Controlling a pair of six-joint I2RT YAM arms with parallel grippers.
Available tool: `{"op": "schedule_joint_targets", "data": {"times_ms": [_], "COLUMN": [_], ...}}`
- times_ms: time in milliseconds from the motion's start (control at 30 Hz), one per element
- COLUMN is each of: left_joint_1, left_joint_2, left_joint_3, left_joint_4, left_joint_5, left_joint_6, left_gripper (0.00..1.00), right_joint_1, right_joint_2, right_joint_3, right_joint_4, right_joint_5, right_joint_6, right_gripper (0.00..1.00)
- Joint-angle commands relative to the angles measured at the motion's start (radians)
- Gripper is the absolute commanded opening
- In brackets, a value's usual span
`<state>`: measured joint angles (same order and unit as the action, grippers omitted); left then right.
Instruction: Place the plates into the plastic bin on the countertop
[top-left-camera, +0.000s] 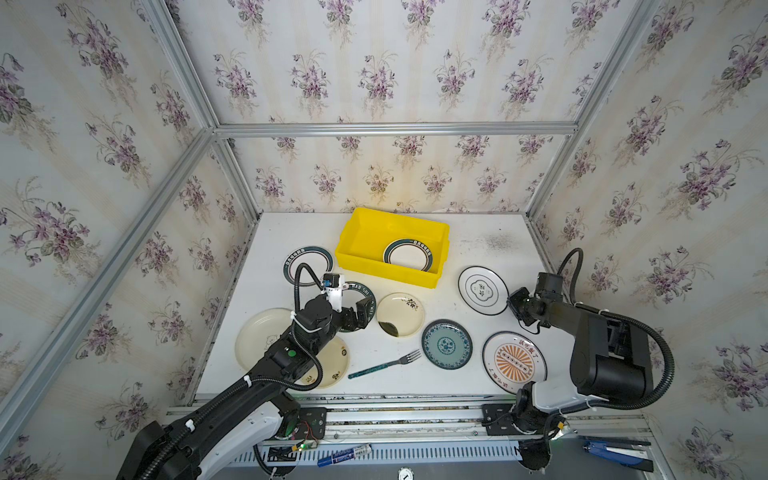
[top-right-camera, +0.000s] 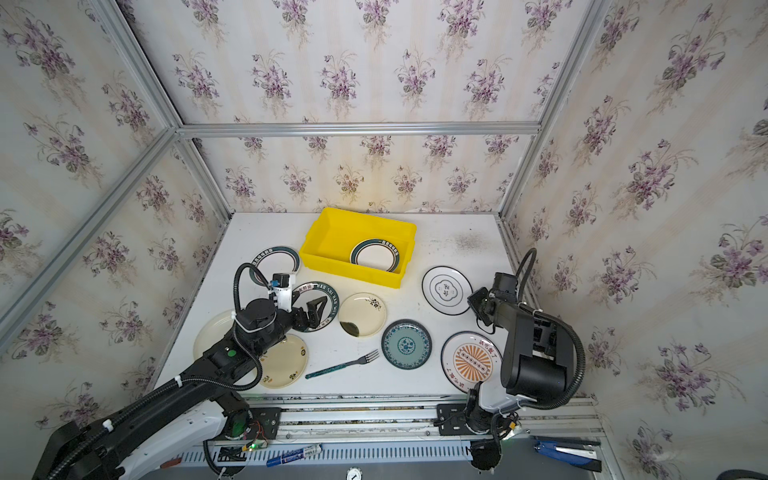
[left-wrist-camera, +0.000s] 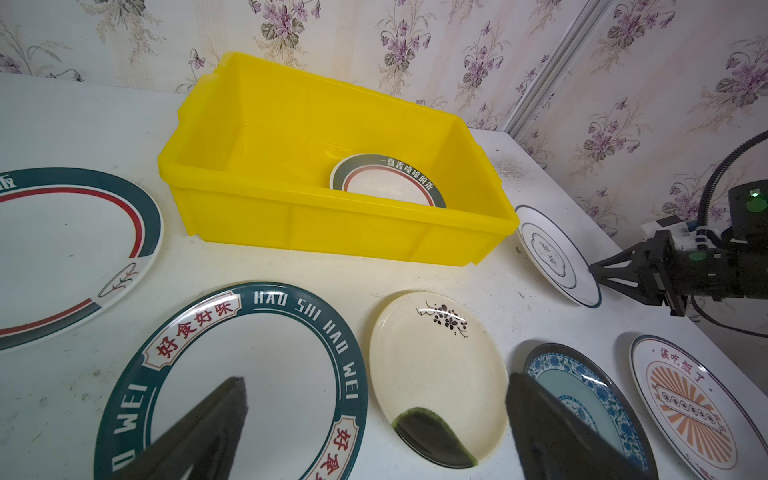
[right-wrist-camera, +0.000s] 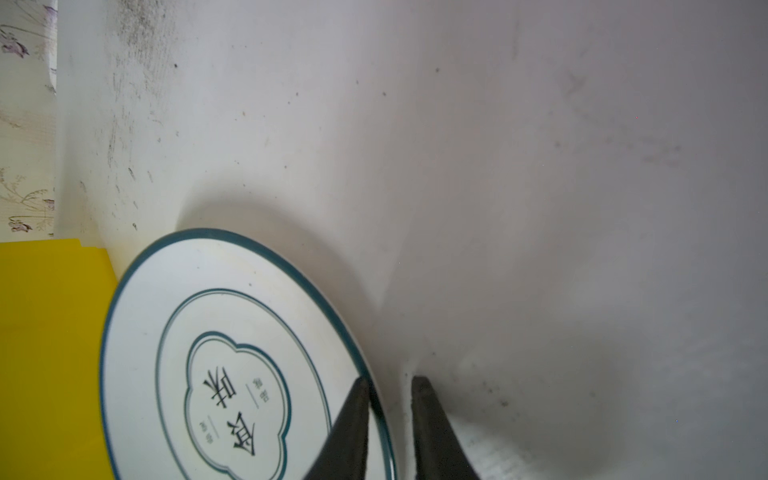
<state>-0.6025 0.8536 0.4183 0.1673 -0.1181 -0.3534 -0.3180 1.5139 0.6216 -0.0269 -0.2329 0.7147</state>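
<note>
On the countertop (top-left-camera: 291, 232), left gripper (left-wrist-camera: 376, 386) gapes wide at nine o'clock, right gripper (right-wrist-camera: 390, 384) narrow astride the rim of the three-o'clock plate (right-wrist-camera: 166, 332), grip unclear.

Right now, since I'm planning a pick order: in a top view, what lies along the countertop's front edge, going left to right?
Large cream plate → cream plate with small motifs → fork → teal patterned plate → orange sunburst plate.

Your left gripper (left-wrist-camera: 376, 378) gapes wide before the plastic bin (left-wrist-camera: 332, 232); your right gripper (right-wrist-camera: 390, 380), off the bin's right end, looks nearly closed.
</note>
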Motion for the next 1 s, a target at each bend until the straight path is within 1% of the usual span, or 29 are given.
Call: {"op": "schedule_joint_targets", "data": {"times_ms": [0,67,133,433,633,800,967], "left_joint_1": [0.001,0.001,0.001,0.001,0.001,0.001,0.001], "left_joint_2": [0.005,0.010,0.016,0.027,0.032,0.031,0.035], "left_joint_3": [0.005,0.006,0.007,0.010,0.010,0.010,0.011], "left_joint_4": [0.014,0.015,0.014,0.015,0.014,0.015,0.014], "left_joint_5": [-0.008,-0.007,-0.006,-0.006,-0.011,-0.011,-0.011], "left_joint_6": [-0.004,-0.003,-0.002,-0.002,0.002,0.002,0.004], "left_gripper": [1.00,1.00,1.00,1.00,1.00,1.00,1.00], "right_joint_1": [0.003,0.002,0.002,0.029,0.046,0.051,0.053], "right_joint_2": [0.002,0.009,0.018,0.078,0.090,0.088,0.089], "right_joint_3": [0.015,0.017,0.015,0.043,0.047,0.036,0.027], "right_joint_4": [-0.061,-0.062,-0.053,-0.051,-0.042,-0.025,-0.005], "right_joint_5": [-0.002,-0.006,-0.017,-0.043,-0.027,-0.015,-0.014], "right_joint_6": [-0.044,-0.055,-0.060,-0.059,-0.047,-0.033,-0.024], "right_gripper": [0.31,0.35,0.37,0.36,0.29,0.19,0.14]}}
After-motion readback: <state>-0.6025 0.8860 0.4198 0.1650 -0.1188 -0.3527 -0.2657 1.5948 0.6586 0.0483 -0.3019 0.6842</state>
